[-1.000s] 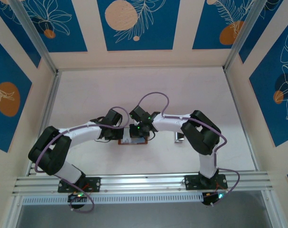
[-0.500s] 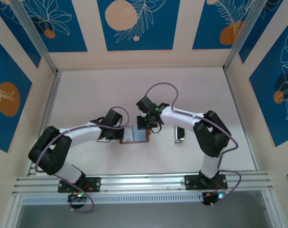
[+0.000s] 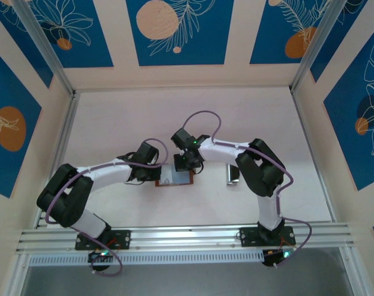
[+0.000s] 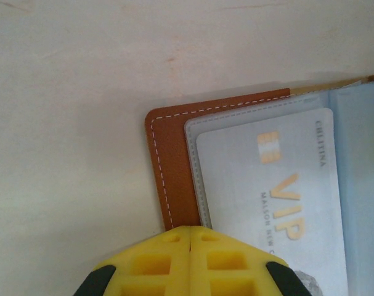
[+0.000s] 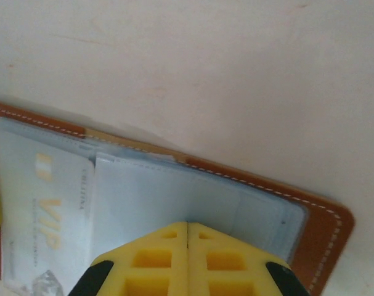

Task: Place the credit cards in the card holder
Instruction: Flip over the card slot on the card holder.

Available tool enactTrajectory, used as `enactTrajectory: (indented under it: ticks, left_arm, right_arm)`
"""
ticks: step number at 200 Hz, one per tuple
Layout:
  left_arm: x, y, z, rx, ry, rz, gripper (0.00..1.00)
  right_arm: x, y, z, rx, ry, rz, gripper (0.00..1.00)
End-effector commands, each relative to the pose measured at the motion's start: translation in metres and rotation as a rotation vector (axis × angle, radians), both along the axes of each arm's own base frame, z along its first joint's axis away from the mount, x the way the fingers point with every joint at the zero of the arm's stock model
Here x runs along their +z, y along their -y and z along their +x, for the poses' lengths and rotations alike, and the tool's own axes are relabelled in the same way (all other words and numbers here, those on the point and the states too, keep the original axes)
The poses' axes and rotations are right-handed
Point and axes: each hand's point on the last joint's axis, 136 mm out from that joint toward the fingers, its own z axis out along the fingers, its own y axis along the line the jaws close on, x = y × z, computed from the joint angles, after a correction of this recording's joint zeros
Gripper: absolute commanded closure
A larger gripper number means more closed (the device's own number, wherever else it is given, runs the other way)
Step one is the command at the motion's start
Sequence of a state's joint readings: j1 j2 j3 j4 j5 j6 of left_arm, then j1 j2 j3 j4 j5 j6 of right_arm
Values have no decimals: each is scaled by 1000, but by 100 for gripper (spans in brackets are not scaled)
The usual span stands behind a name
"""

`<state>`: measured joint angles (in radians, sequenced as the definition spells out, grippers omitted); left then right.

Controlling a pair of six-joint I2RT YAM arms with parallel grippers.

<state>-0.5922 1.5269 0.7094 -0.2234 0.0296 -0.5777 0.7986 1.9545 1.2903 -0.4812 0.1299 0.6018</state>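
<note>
Card holder (image 3: 174,178) is lying open and flat on the pale bench (image 3: 187,117), about midway across and toward the near side, and the two hands are meeting over it. Its brown leather back is facing down and its bluish-grey pockets are facing up. A silver VIP card (image 4: 270,185) with gold lettering is sitting inside the clear pocket on the holder's left half, its corner showing just inside the stitched brown border. A black and silver object (image 3: 232,176) is lying on the bench to the right of the holder, apart from it and close beside the right arm (image 3: 260,172).

The left hand (image 4: 191,233) is clenched, its yellow fingers pressing together along a thin seam. It is hanging at the holder's left edge, and I cannot tell whether it is bearing down on the leather. The right hand (image 5: 187,229) is likewise clenched, its yellow fingers meeting in the same way, and it is hovering over the pockets of the holder's right half.
</note>
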Motion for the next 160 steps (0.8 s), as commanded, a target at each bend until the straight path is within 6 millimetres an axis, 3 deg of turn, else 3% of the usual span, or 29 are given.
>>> enactTrajectory:
  ticks: [1,74,107,160]
  left_arm:
    - [-34,-12,-28,-6,-126,60,100]
    - [-35,-9,-28,-10,-128,53,100]
    - [-25,-7,-24,-9,-105,40,100]
    - [13,-14,-21,0,-27,38,80]
  right_arm:
    - [-12,-16,-23,38,-118,66,95]
    - [15,-53,-30,59,-205,343,94]
    - [8,-58,-25,47,-229,360,94]
    - [-3,-53,-15,0,-247,353,93]
